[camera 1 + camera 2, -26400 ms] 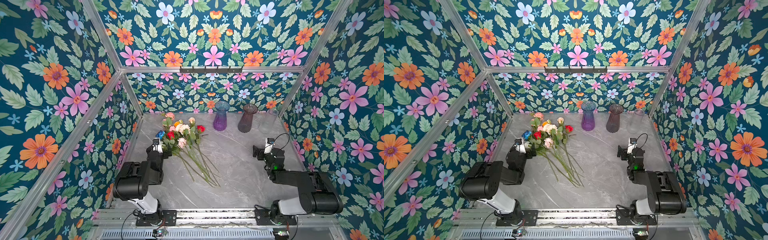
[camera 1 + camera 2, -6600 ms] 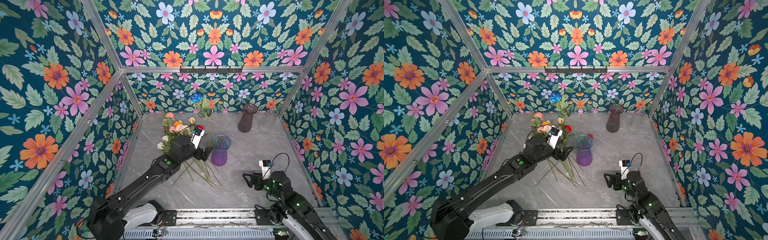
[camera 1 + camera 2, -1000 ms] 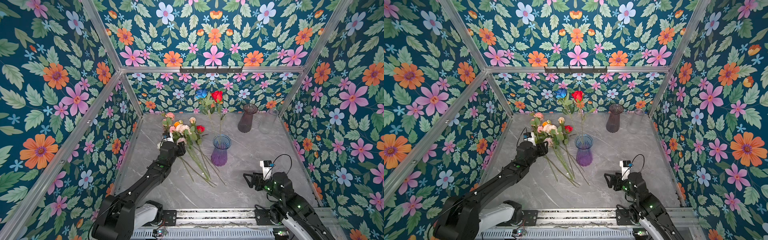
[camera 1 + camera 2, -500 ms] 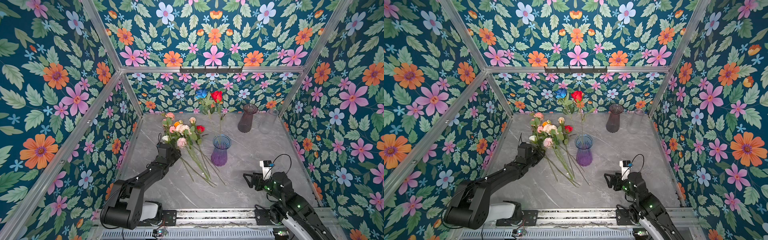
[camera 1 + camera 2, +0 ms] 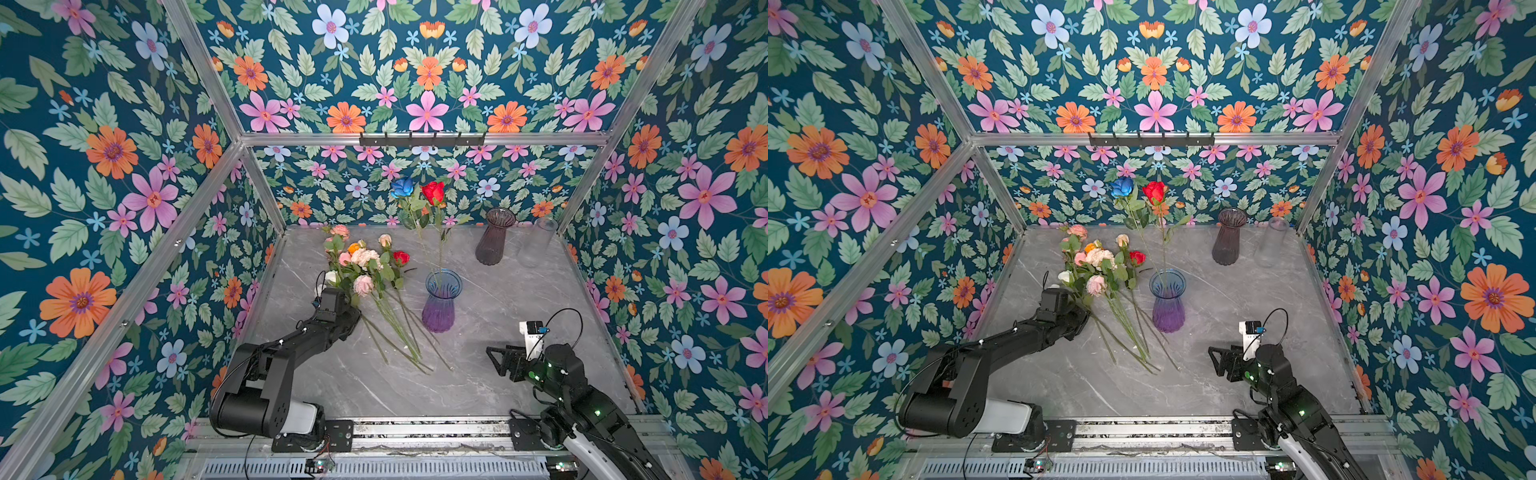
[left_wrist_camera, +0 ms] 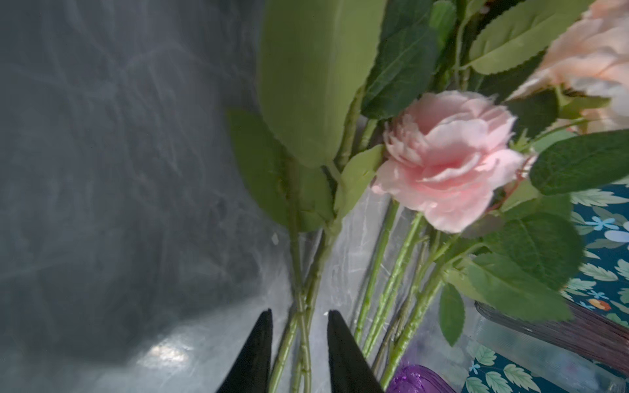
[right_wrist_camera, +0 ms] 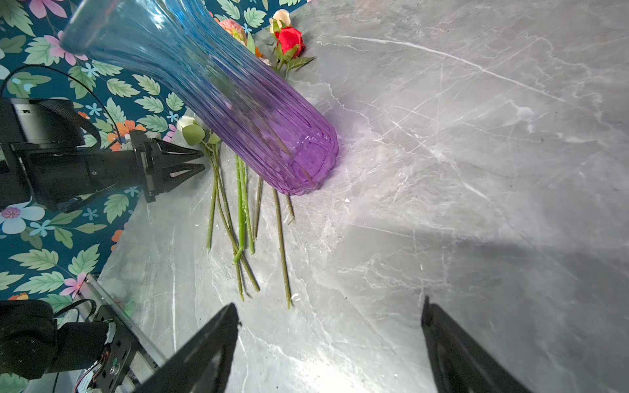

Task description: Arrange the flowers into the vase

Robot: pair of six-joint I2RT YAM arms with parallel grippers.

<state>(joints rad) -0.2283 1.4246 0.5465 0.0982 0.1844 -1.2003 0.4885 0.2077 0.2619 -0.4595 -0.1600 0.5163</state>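
Flowers [image 5: 365,266] (artificial roses and peonies on long green plastic stalks, heads pink, cream, white, orange and red) lie mostly in a loose fan on the grey marble-patterned bench [image 5: 519,299], heads toward the back wall and cut ends splayed forward. Two are already in place: a blue rose [image 5: 402,187] and a red rose [image 5: 433,192] stand upright in the ribbed glass vase [image 5: 440,307], blue at its flared lip and purple at the belly. It stands just beside the bunch, so each carry should be short.

At the bunch's left edge the left tool [image 6: 299,326] sits low, its two black fingers straddling a pair of crossed stems [image 6: 301,303] below a pink peony [image 6: 446,160]. A sliver of bench shows on either side of the stems — the gap is small, but nothing is pinched yet. Taking hold below the leaves probably leaves the cut end free to steer into the lip.

The right tool [image 7: 328,303] hangs wide open and empty over bare bench near the front, well apart from the vase — likely kept out of the way.
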